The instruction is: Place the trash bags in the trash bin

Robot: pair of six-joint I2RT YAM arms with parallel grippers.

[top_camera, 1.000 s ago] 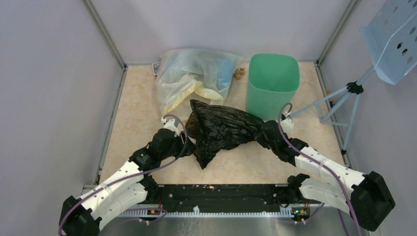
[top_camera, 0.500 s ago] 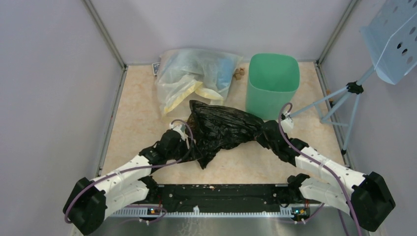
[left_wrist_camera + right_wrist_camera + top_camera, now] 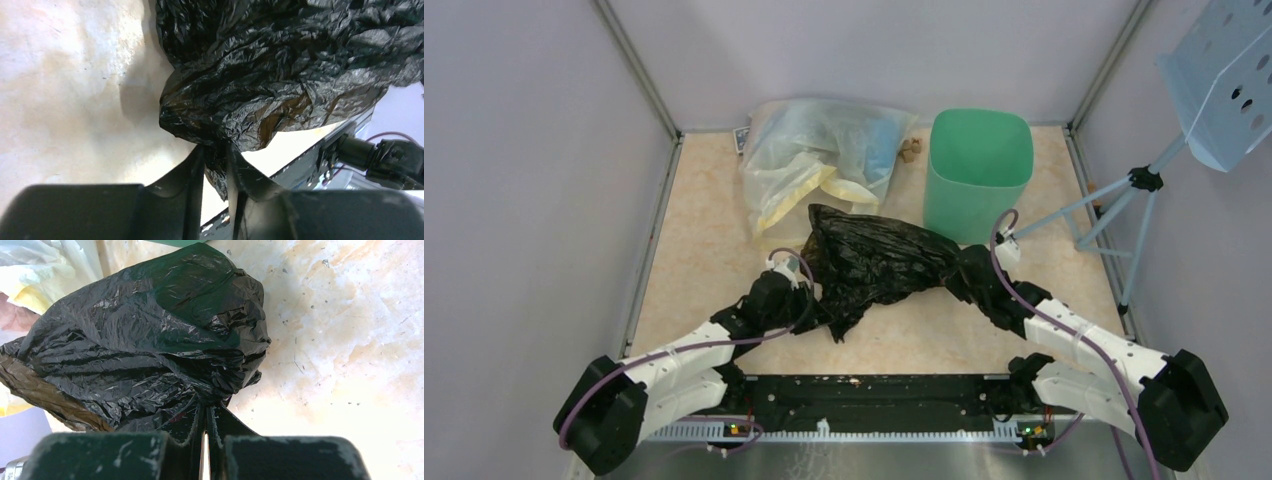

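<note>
So the black trash bag (image 3: pixel 876 262) is sitting out on the table (image 3: pixel 694 240), crumpled in a wide glossy heap in the middle, and both arms are hanging onto it from opposite ends. The left claw (image 3: pixel 215 148) is pinching a twisted fold at the bag's near-left edge. In the left wrist view its two fingers are squeezing a strip of black plastic running down between them, so it's properly gripping the bag. The right claw (image 3: pixel 205 409) is doing the same at the bag's right end, with its fingers pressing almost together on a gathered knot of plastic and the rest of the bag bulging out above them. From above, the bag is stretching between the two claws, with a pointed flap drooping toward the near edge of the table. I can't really tell whether the middle is resting on the table or hanging slightly off it.

The mint-green trash bin (image 3: pixel 977 170) is standing upright at the back right, and the bag is lying just in front of it and to its left, outside it. A big clear bag (image 3: pixel 819 160) with blue and yellowish stuff inside is slumping at the back, just behind the black one, and their edges seem to be touching. Over on the far right, a pale blue perforated tray (image 3: pixel 1224 80) is perching on a tripod (image 3: pixel 1139 200).
</note>
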